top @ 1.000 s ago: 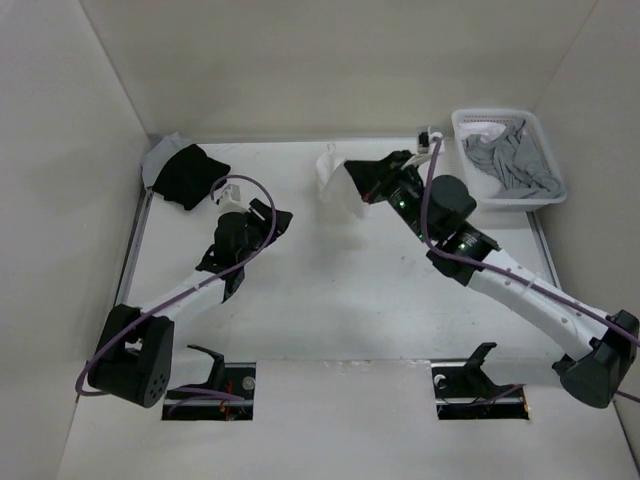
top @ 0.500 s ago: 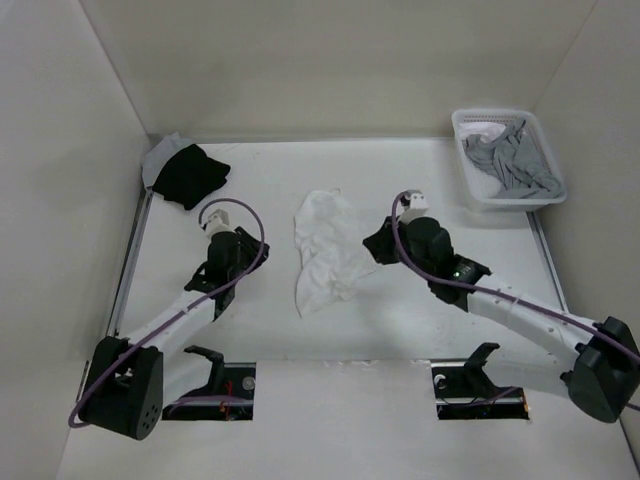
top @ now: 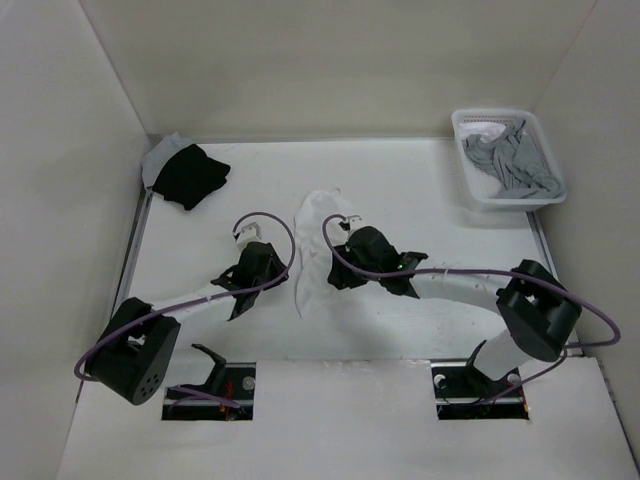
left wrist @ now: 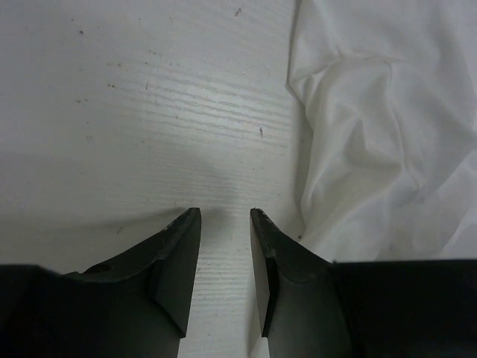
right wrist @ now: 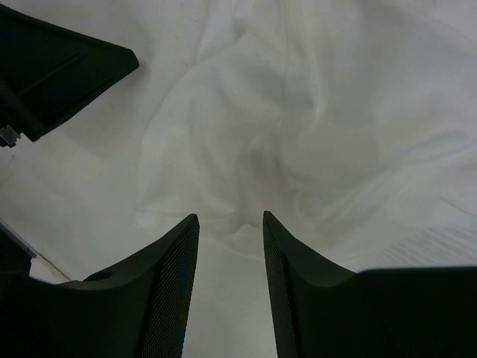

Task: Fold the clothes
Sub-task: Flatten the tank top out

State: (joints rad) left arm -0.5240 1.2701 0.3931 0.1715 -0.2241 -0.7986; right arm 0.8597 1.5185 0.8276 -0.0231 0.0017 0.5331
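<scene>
The clothes (top: 318, 228), a crumpled white garment, lie flat on the table's middle. My left gripper (top: 283, 268) sits low just left of the garment's near edge. In the left wrist view the left gripper (left wrist: 223, 216) is open over bare table, with the clothes (left wrist: 373, 134) beside its right finger. My right gripper (top: 330, 278) reaches in from the right over the garment's near part. It (right wrist: 229, 220) is open and empty, and the clothes (right wrist: 298, 112) bunch just beyond its tips. A left finger (right wrist: 59, 67) shows in that view's upper left.
A white basket (top: 500, 112) holding grey garments (top: 515, 160) stands at the back right. A black cloth (top: 188, 175) on a pale one (top: 160, 155) lies at the back left. White walls enclose the table on three sides.
The right gripper let go of the garment, which dropped flat on the table, then swung down and left and opened. The left arm came down to the garment's edge.
</scene>
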